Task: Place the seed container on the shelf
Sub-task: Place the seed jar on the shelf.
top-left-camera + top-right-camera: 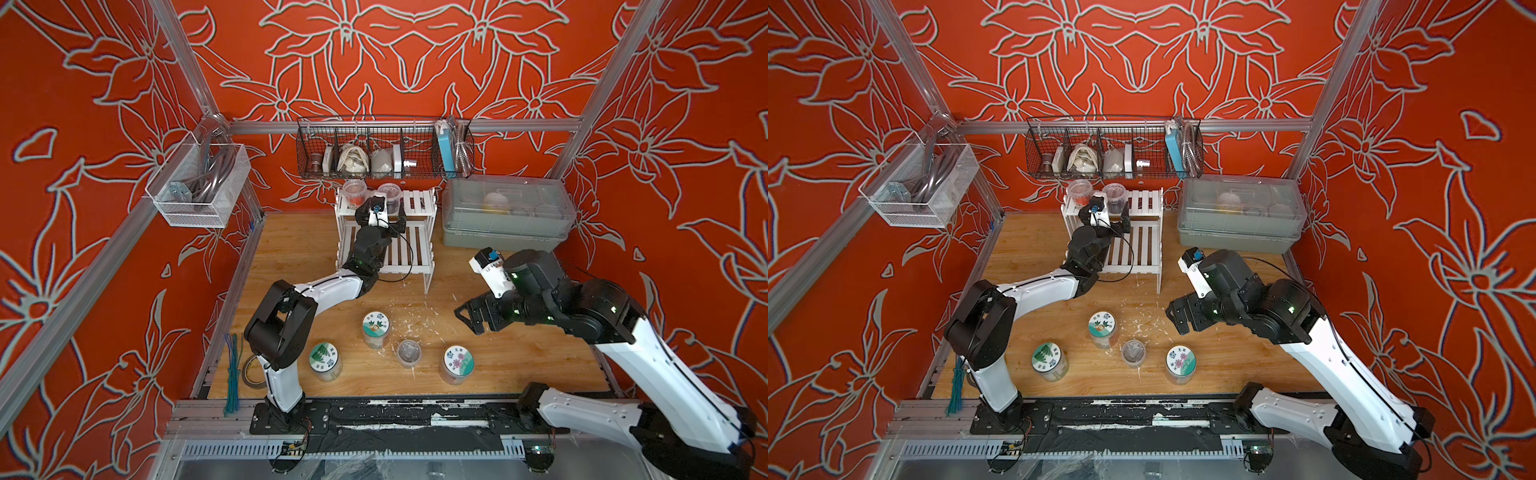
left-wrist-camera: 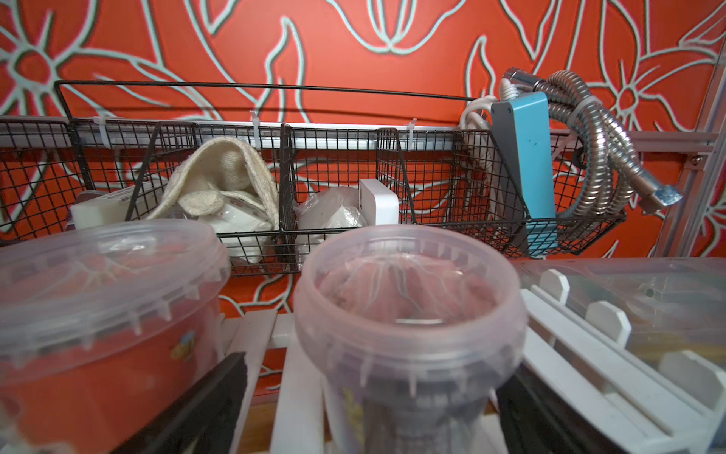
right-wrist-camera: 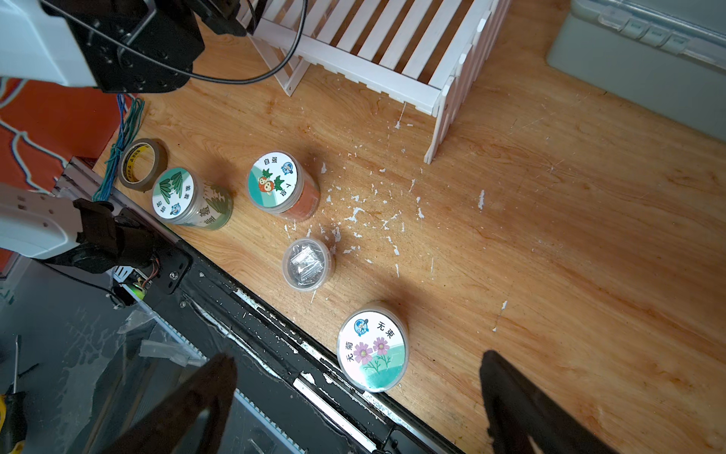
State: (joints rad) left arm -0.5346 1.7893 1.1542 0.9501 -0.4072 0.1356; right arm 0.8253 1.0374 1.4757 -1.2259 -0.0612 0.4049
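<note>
The white stepped shelf point(image 1: 415, 203) point(image 1: 1144, 203) stands at the back of the wooden table. Two clear seed containers sit side by side on its upper tier: a reddish one point(image 1: 354, 193) point(image 2: 98, 298) and a pink-lidded one point(image 1: 389, 192) point(image 2: 408, 314). My left gripper point(image 1: 384, 210) point(image 2: 371, 373) is open around the pink-lidded one, with a gap on one side and the other finger close to its wall. My right gripper point(image 1: 467, 318) point(image 3: 357, 359) hangs open and empty above the front of the table, over a flower-labelled jar point(image 3: 371, 350).
Two more labelled jars point(image 1: 376, 328) point(image 1: 326, 359) and a small clear tub point(image 1: 408, 352) stand on the front table. A black wire basket point(image 1: 384, 151) hangs just above the shelf. A grey lidded box point(image 1: 505, 216) sits to its right. Tape roll point(image 1: 251, 372) lies at front left.
</note>
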